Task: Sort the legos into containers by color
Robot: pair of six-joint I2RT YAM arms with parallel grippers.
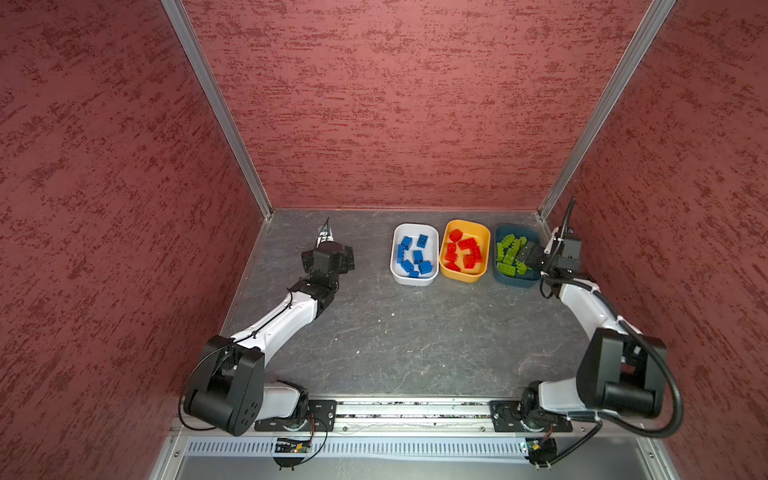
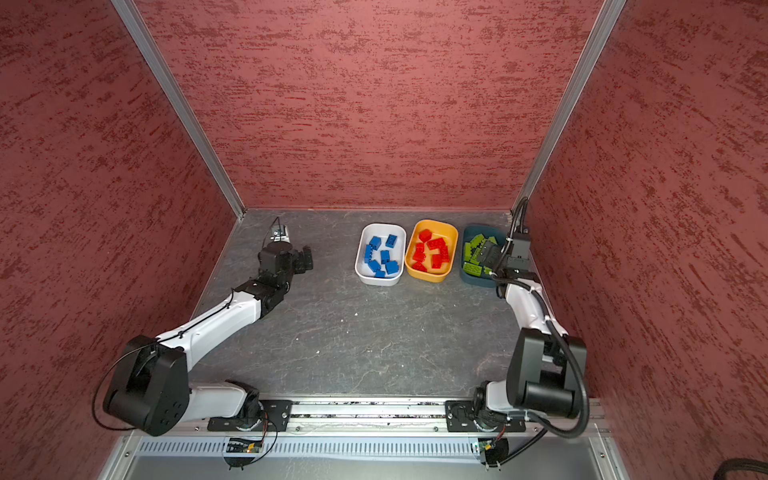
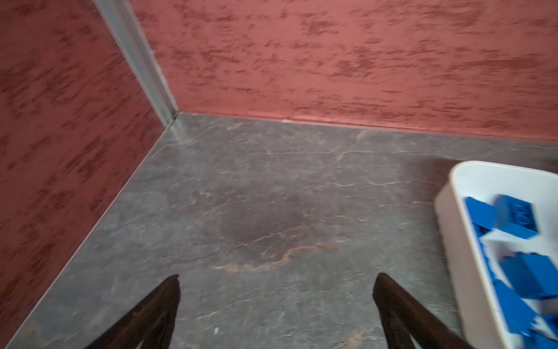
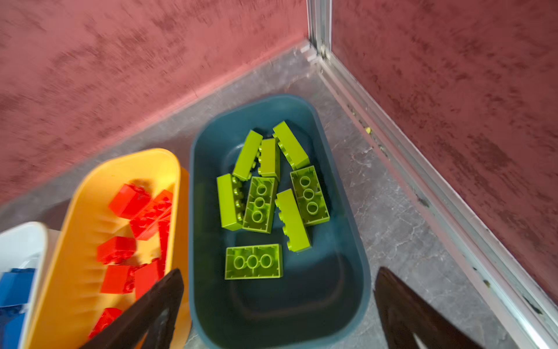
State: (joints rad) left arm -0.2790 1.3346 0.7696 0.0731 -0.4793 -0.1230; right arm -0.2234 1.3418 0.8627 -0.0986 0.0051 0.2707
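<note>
Red textured walls [image 1: 395,104] close in a grey stone-look table [image 1: 395,332] on three sides, with aluminium posts at the two back corners. Three tubs stand in a tight row near the back wall, on the right half, with only slim gaps between their rims. The white tub [image 1: 413,281] holds the blue legos [image 1: 417,255]. The yellow tub [image 1: 461,276] holds the red legos [image 1: 465,251]. The teal tub [image 1: 515,282] holds the green legos [image 1: 508,253]. Every brick in view lies in a tub.

The teal tub sits near the right wall, and only a narrow strip of table runs between its rim and the wall's metal base rail. Broad open table lies in front of the row and to its left.

The right gripper [image 4: 279,269] hovers over the near end of the teal tub, its jaws spread wide and gripping nothing. One finger shows over the yellow tub's rim, the other over the narrow strip by the wall. Eight green bricks bunch toward the tub's far end, three with their hollow undersides up.

The left gripper [image 3: 277,275] hangs over open table left of the white tub, near it but apart. Its jaws are just as wide and hold nothing, and the back-left corner lies ahead of it.
</note>
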